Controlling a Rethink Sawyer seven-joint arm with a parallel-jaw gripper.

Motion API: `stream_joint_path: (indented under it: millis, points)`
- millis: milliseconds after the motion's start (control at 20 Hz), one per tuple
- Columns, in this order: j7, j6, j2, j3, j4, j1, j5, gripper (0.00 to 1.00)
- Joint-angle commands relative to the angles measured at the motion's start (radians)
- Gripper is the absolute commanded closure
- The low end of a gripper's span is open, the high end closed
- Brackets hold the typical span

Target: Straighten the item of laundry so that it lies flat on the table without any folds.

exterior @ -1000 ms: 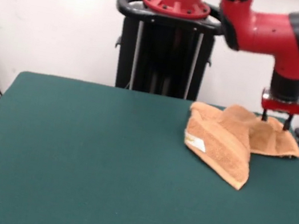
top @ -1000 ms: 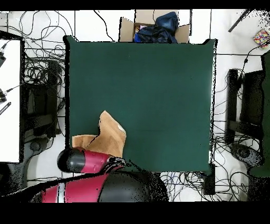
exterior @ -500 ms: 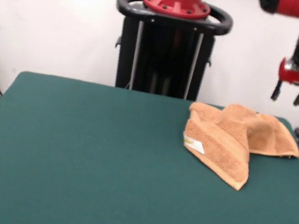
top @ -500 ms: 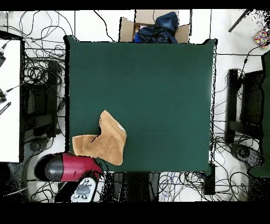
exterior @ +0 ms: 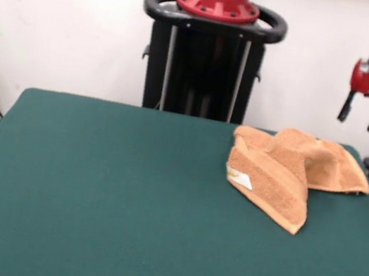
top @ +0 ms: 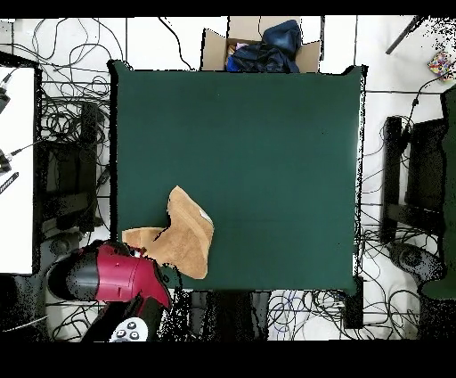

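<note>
One towel is lying bunched at the desk's far right corner in the front view, folded over itself, so its underside and inner layers are staying hidden. Its white tag is showing on the left fold. Above it, the claw is hanging empty with fingers apart, while the arm is running off the frame's top edge.

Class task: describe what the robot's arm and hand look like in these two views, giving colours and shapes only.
The arm is a thick, rounded red tube with black sections. In the front view its last link is a black cylinder ending in a red collar. Below the collar hangs the hand, which has two short, thin black fingers. A white panel with dark round buttons is visible on the arm.
</note>
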Motion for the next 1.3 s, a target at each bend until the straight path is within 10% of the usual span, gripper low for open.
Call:
stream_joint_path:
  millis: [50, 1300]
  points:
    - [0.362, -0.145, 0.160, -0.135, -0.132, 0.044, 0.097, 0.00]
    - [0.188, -0.284, 0.398, -0.013, -0.188, -0.099, 0.021, 0.00]
